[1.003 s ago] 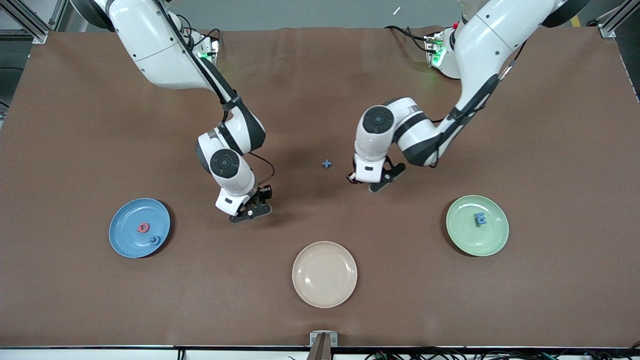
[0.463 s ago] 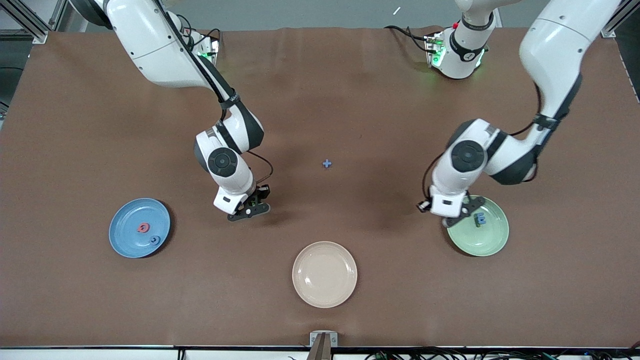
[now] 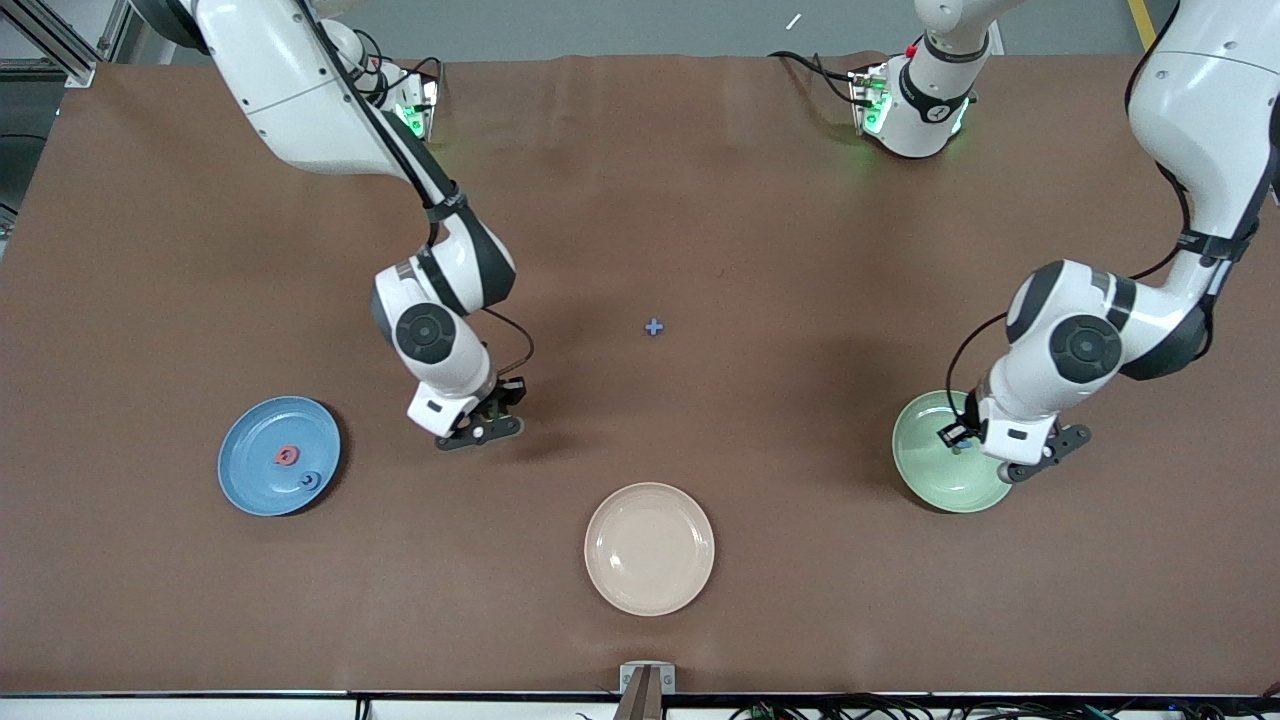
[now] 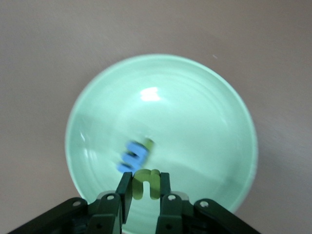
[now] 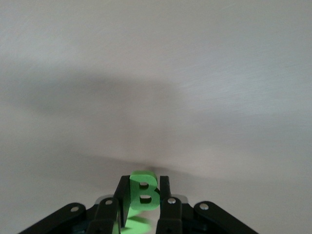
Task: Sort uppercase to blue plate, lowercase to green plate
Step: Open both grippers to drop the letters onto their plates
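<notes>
The green u [image 4: 146,183], light, stiff and thin, best pinched across its outer sides, sits clamped in the left gripper [image 4: 145,187] over the green plate [image 3: 915,470] at frame's lower right. The right gripper [image 5: 144,195] grips the B [image 5: 144,191] mid-frame above bare table [image 3: 700,200].

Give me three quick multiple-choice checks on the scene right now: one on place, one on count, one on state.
1. The left pincer is over:
A. the cream plate
B. the round pale mint-green plate
C. bare table

2. Letters lying in the round medium-blue plate:
A. none
B. two
C. four

3. The right pincer is:
A. open, empty
B. shut, empty
C. shut on the flat green letter B

Answers: 1 B, its wrist view looks down on the green dish; 2 B, red and blue pieces show; 3 C, the B sits clamped between its fingers.
</notes>
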`<action>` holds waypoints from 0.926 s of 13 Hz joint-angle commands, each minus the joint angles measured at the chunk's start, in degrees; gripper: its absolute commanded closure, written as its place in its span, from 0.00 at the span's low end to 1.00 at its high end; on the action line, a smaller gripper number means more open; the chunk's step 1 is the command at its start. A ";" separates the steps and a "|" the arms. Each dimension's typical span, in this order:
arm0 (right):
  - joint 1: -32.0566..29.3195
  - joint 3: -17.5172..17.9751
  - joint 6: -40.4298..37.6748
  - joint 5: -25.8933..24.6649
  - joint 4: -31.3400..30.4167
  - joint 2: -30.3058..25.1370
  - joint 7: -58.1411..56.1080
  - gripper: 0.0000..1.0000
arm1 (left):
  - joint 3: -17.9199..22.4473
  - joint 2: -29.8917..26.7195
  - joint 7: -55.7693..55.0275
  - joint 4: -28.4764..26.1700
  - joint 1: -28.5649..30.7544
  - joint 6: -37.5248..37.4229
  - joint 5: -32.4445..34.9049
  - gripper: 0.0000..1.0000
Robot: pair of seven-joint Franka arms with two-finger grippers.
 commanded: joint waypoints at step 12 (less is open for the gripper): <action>-26.57 0.58 -1.19 0.78 1.64 -1.80 -38.45 0.25 | -1.49 3.97 10.31 0.23 4.00 -0.14 -2.05 0.88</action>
